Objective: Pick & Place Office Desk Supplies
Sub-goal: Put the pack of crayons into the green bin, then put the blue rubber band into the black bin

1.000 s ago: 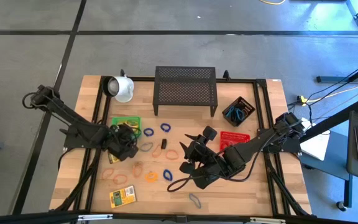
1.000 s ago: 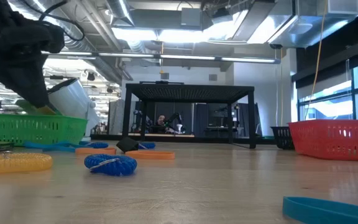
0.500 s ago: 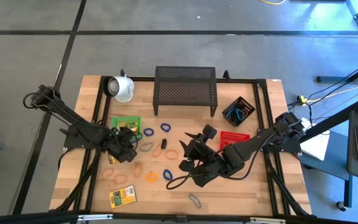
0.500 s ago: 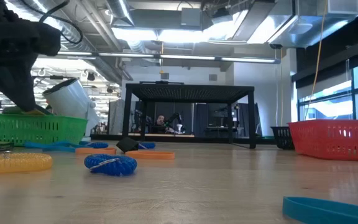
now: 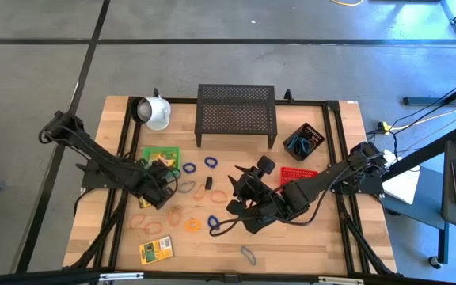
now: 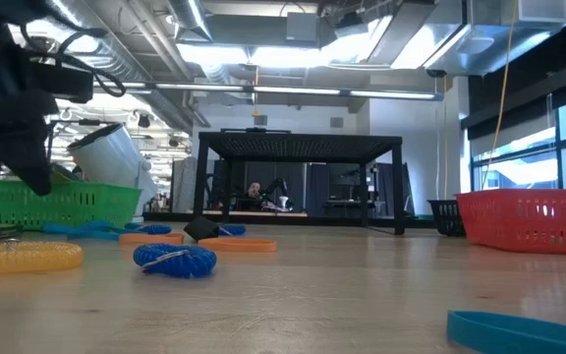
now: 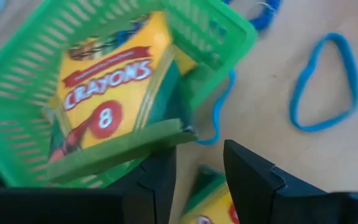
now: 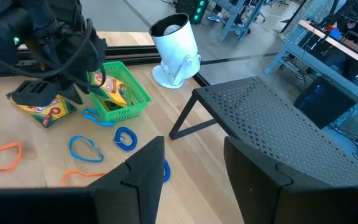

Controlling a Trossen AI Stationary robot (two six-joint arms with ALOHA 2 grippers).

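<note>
A green basket [image 5: 146, 152] stands left of centre, and a yellow-and-green crayon box [image 7: 104, 93] lies tilted inside it against the wall. A second crayon box [image 8: 42, 106] lies flat on the table on the basket's near side. My left gripper [image 7: 197, 152] is open and empty above this box [image 7: 213, 202], raised to about the height of the basket rim [image 6: 57, 192]. It also shows in the high view [image 5: 158, 184]. My right gripper [image 8: 191, 146] is open and empty, raised above the table's middle [image 5: 236, 212]. A third crayon box [image 5: 157, 251] lies near the front edge.
Rubber bands lie loose between the arms: blue [image 5: 189, 169], orange [image 5: 192, 225] and grey [image 5: 248, 254]. A small black clip [image 5: 210, 184] lies among them. A white mug [image 5: 155, 112], a black mesh rack [image 5: 236, 115], a black basket [image 5: 304, 141] and a red basket [image 5: 299, 172] stand farther back.
My left gripper has shifted only slightly sideways, and has sunk a little. My right gripper has gone a little toward the far edge.
</note>
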